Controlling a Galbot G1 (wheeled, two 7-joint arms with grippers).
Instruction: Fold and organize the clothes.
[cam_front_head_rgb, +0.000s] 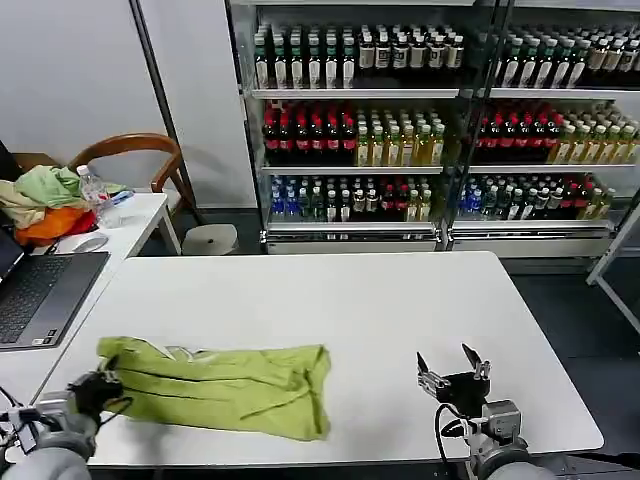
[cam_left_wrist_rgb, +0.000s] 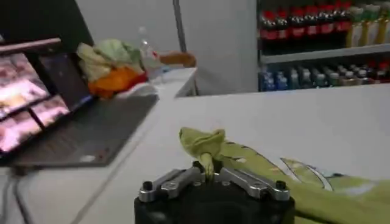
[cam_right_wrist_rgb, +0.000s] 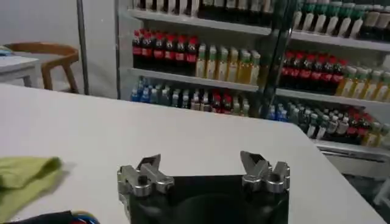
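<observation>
Half-folded: the lime-green T-shirt (cam_front_head_rgb: 225, 385) lies in a rumpled band on the white surface (cam_front_head_rgb: 400, 310), its corner pinched by the closed left end effector (cam_front_head_rgb: 97, 388); the right end effector (cam_front_head_rgb: 452, 372) waits apart, fingers spread and empty, tidying unfinished

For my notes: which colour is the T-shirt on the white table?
Lime green, with a black-and-white print. The T-shirt shows best in the head view.

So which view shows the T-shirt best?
The head view: the whole T-shirt lies bunched on the table. The left wrist view shows one end pinched in the left gripper; the right wrist view catches an edge.
</observation>
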